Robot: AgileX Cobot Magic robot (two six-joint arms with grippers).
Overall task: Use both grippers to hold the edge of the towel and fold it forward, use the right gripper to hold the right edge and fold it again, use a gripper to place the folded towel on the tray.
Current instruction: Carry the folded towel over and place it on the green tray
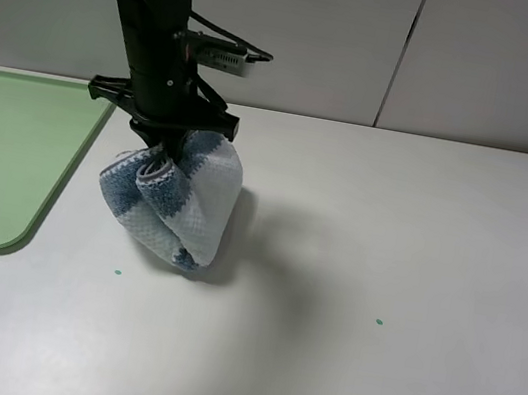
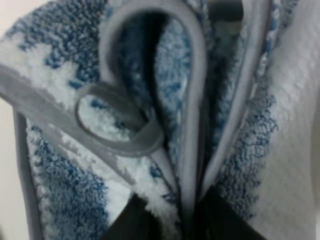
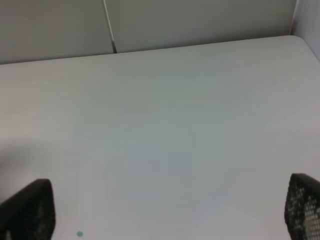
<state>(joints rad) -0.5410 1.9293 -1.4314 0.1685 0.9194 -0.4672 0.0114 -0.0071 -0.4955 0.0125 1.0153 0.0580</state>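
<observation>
The striped blue-grey and white towel point(image 1: 181, 206) hangs folded and bunched from my left gripper point(image 1: 161, 156), its lower end at or just above the table. It hangs just right of the pale green tray point(image 1: 7, 155). In the left wrist view the towel point(image 2: 70, 75) fills the frame. Its grey piped edge point(image 2: 192, 100) loops down between the two black fingers point(image 2: 131, 220) of the left gripper point(image 2: 172, 216), which is shut on the cloth. My right gripper point(image 3: 167, 210) is open over bare table, with only its fingertips point(image 3: 30, 210) showing. The right arm is absent from the exterior view.
The tray lies at the table's left edge. Small green dots point(image 1: 118, 271) point(image 1: 379, 322) mark the white tabletop in front. A white panelled wall point(image 1: 410, 50) runs along the far edge.
</observation>
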